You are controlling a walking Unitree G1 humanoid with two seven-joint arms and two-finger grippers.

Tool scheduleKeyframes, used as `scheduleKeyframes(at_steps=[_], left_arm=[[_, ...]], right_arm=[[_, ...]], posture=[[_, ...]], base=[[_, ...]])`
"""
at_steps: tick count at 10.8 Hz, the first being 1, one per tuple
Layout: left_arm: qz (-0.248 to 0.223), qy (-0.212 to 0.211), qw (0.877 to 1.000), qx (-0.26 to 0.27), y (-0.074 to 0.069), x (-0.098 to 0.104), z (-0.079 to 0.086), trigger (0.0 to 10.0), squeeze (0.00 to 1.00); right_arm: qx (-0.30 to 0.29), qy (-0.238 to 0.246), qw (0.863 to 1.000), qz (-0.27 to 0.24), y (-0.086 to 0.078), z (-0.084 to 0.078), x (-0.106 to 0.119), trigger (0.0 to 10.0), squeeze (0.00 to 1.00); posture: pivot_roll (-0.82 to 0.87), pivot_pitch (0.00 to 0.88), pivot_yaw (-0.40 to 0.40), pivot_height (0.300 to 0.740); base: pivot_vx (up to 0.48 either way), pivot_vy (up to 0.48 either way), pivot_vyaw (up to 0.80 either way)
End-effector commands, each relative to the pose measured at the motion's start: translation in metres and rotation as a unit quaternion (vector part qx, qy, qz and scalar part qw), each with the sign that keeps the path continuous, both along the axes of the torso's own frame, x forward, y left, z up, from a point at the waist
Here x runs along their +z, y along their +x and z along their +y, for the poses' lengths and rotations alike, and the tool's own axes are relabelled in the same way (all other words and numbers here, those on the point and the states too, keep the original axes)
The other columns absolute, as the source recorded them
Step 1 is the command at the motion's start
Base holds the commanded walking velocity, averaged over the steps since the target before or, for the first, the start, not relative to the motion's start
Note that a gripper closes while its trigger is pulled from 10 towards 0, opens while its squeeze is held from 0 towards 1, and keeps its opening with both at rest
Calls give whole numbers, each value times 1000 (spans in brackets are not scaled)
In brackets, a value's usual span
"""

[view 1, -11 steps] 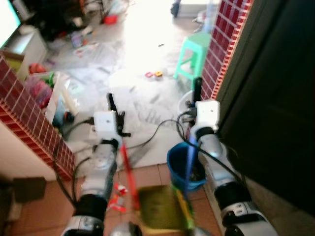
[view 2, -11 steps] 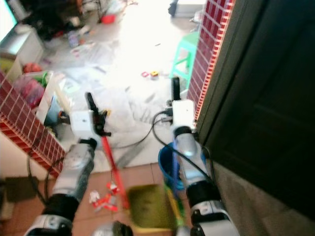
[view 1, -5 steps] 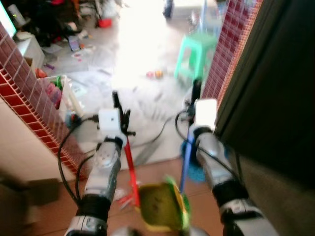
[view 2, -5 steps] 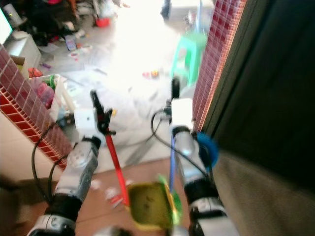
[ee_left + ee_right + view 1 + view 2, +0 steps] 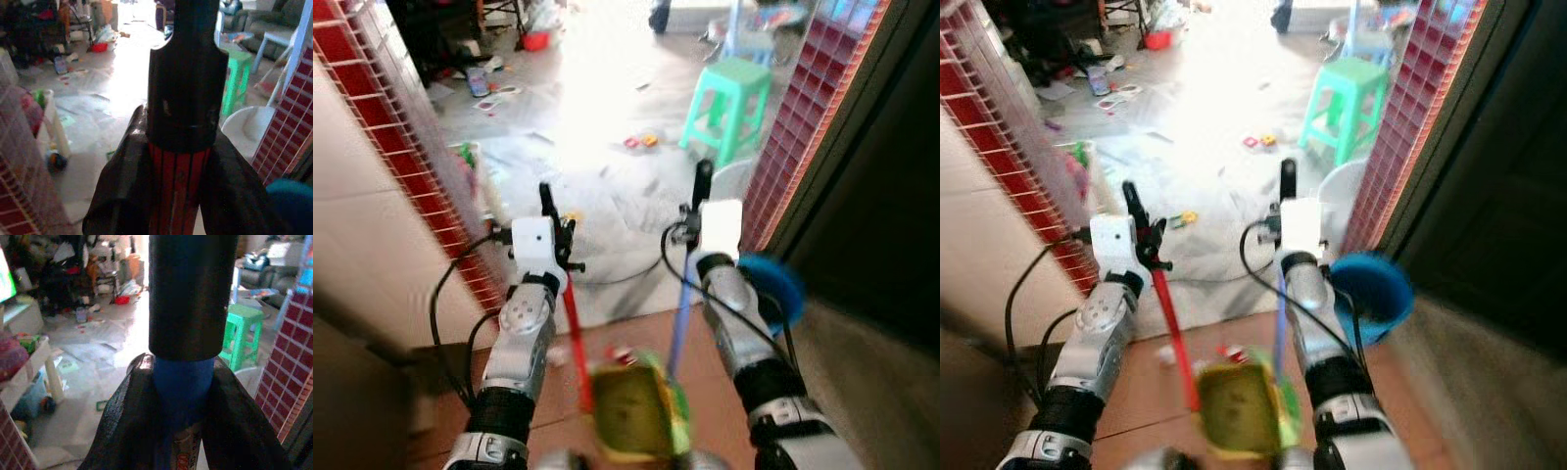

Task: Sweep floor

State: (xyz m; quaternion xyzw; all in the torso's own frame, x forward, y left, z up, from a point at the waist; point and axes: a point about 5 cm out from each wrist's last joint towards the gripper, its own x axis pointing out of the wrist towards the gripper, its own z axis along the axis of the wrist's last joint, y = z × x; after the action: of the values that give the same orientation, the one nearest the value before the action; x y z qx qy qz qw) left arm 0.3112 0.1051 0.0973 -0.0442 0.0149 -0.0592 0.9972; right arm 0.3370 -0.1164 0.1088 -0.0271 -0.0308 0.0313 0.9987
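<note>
Left eye view, near to far: yellow-green dustpan [image 5: 634, 411] lowest, between the two arms, over brown tile; small red scraps [image 5: 619, 353] on the tile just beyond it. Left gripper [image 5: 551, 211] clamped on the red dustpan handle [image 5: 574, 333], which slants down toward the pan. Right gripper [image 5: 702, 191] clamped on the blue handle [image 5: 678, 323], which runs down to the green-yellow broom head. In the wrist views both pairs of fingers [image 5: 120, 196] are tight against their handles, black end caps sticking out past them. Blue bucket [image 5: 771, 286] close beside the right arm, against the dark wall. Red-tiled pillar [image 5: 440, 166] crowds the left side, another tiled edge [image 5: 808, 127] on the right, so the passage is narrow. White sheet [image 5: 617, 220] with a black cable [image 5: 617, 277] across it beyond the tile. Further out: white basin [image 5: 736, 186], green stool [image 5: 729, 103], small toys [image 5: 640, 142]. Clutter [image 5: 489, 69] at far left.
</note>
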Motion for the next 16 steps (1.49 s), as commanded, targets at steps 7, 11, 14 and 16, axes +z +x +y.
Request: scheduleKeyframes(at_steps=[7,11,14,16], left_arm=[[-40,-48,998,-2,0,22,-2,10000,0],[-79,-14,995,59,2,30,13,10000,0],[-94,55,985,135,3,30,36,10000,0],[-101,60,981,152,2,31,41,10000,0]], right_arm=[[-18,-11,1000,-19,3,-7,7,10000,0],[-18,-19,999,-23,4,-7,8,10000,0],[-26,-51,997,-58,4,-8,19,10000,0],[-18,-78,990,-120,6,-4,45,10000,0]], posture=[[-60,0,43,740],[-60,0,42,740],[-61,0,44,740],[-63,0,46,740]], base=[[0,111,0],[0,0,0],[0,0,0],[0,0,0]])
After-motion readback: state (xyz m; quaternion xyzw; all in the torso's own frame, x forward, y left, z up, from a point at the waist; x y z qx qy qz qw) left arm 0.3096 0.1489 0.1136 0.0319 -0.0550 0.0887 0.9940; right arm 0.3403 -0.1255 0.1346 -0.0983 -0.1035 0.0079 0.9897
